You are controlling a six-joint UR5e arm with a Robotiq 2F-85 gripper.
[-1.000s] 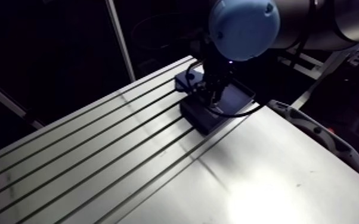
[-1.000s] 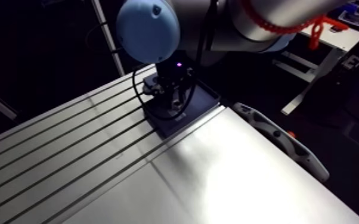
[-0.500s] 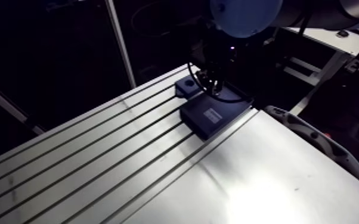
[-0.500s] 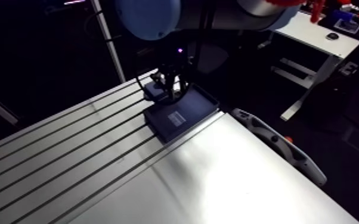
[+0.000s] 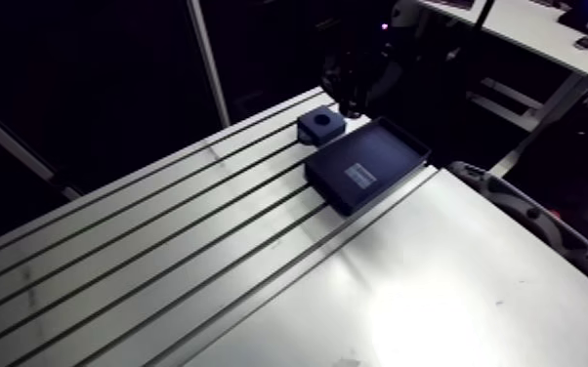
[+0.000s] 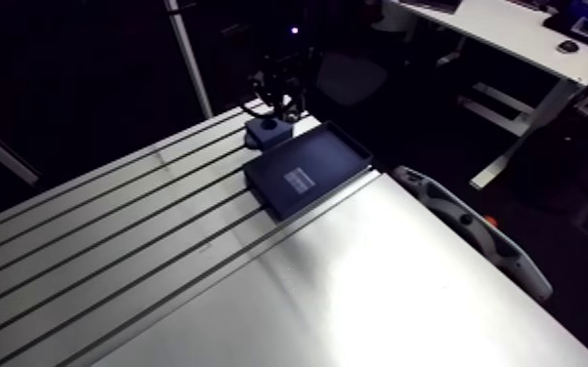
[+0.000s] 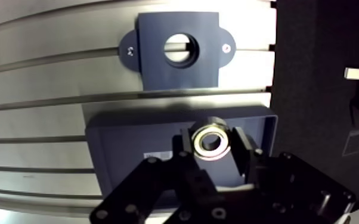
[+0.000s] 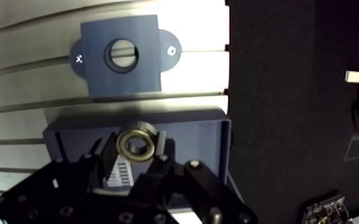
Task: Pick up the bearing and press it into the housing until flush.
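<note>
The gripper (image 8: pixel 135 146) hangs over the slotted aluminium bench (image 7: pixel 39 83) with its two fingers (image 7: pixel 185 143) closed partway, pressed against either side of the bearing (image 7: pixel 211 142), a small metal ring with a brassy face and an open bore turned toward the wrist camera. In the wrist view the held bearing shows against the floor of a shallow dark-blue tray (image 7: pixel 128 143), toward the wall nearest the housing; whether it is clear of the floor cannot be told from here. Ahead of the fingers, just beyond the tray, the dark-blue housing (image 7: pixel 203 62) lies flat on the bench (a squarish block with a round bore through its middle and a rounded ear at each side). The housing's bore is open, and the bearing is well short of it. A pale label sits on the tray floor beneath the fingers.
</note>
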